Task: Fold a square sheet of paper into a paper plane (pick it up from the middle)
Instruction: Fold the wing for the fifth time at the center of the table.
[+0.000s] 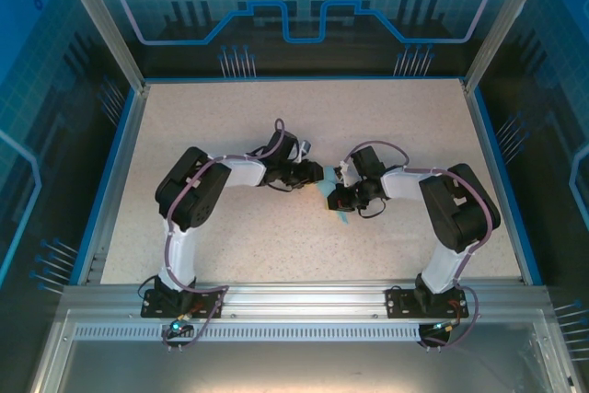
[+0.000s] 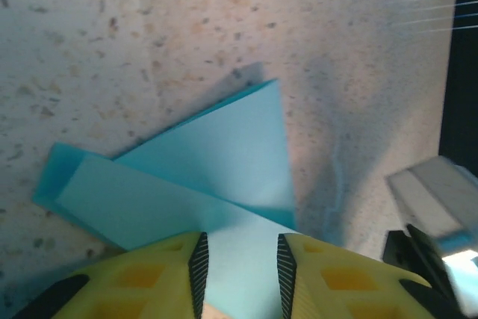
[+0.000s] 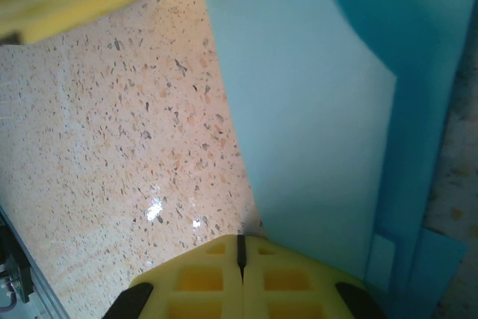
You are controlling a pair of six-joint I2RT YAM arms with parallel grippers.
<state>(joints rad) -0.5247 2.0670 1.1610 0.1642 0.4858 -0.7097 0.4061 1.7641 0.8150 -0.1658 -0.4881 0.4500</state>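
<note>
Half-folded paper plane (image 2: 224,147), held down by the closed right gripper (image 3: 240,248), could tear or crease crookedly if the left gripper (image 2: 240,259), jaws parted, closes off-line.

From above, my left gripper (image 1: 317,175) and right gripper (image 1: 344,192) crowd over the blue paper (image 1: 332,195), hiding all but small slivers. At my left wrist, the bottom edge cuts off my yellow fingers (image 2: 149,282) and the paper's near end; a grey-black shape (image 2: 433,214) at right is blurred. At my right wrist, the paper runs off top and right; whether my closed tips pinch it, I cannot tell.
</note>
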